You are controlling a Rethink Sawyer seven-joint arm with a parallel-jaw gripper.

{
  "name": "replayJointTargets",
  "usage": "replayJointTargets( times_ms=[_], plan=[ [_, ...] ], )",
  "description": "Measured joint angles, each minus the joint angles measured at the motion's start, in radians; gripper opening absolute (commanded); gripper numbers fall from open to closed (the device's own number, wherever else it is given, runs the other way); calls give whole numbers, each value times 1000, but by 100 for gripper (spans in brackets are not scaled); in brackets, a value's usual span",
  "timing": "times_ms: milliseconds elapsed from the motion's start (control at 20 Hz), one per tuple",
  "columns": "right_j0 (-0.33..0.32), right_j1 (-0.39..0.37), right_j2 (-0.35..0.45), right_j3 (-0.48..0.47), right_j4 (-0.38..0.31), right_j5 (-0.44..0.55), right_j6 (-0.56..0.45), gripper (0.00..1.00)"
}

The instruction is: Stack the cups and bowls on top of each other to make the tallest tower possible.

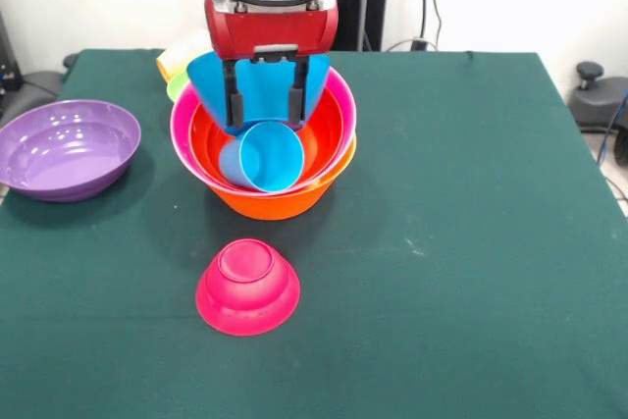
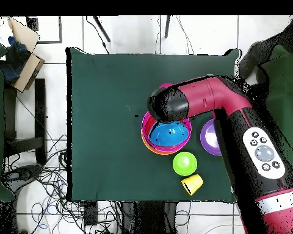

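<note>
The tower is a large orange bowl (image 1: 285,201) with a pink bowl (image 1: 182,130), a red-orange bowl (image 1: 319,134) and a blue bowl (image 1: 208,80) nested in it. It also shows in the overhead view (image 2: 167,135). A light blue cup (image 1: 263,156) lies on its side in the red-orange bowl, mouth toward the camera. My gripper (image 1: 265,117) hangs over the tower just above the cup. Its fingers (image 1: 235,95) are spread in front of the blue bowl and hold nothing. A small magenta bowl (image 1: 247,285) sits upside down in front of the tower. The teal bowl is hidden.
A purple bowl (image 1: 67,149) stands at the left and shows beside the arm from above (image 2: 207,135). A green bowl (image 2: 185,163) and a yellow-orange cup (image 2: 192,183) lie near the robot's base, behind the tower (image 1: 177,64). The green cloth table (image 1: 471,242) spreads to the right.
</note>
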Motion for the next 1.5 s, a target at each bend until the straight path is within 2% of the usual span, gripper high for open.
replayJointTargets(
  times_ms=[400,550,750,950,1250,1500],
  plan=[
    [1,0,-14,0,0,46,0,100],
    [5,1,-33,0,0,85,0,100],
    [0,2,-59,2,1,190,0,100],
    [-13,-7,-61,2,3,241,0,100],
    [-20,-7,-61,-1,3,263,0,100],
    [5,10,-61,-31,3,263,0,100]
  ],
)
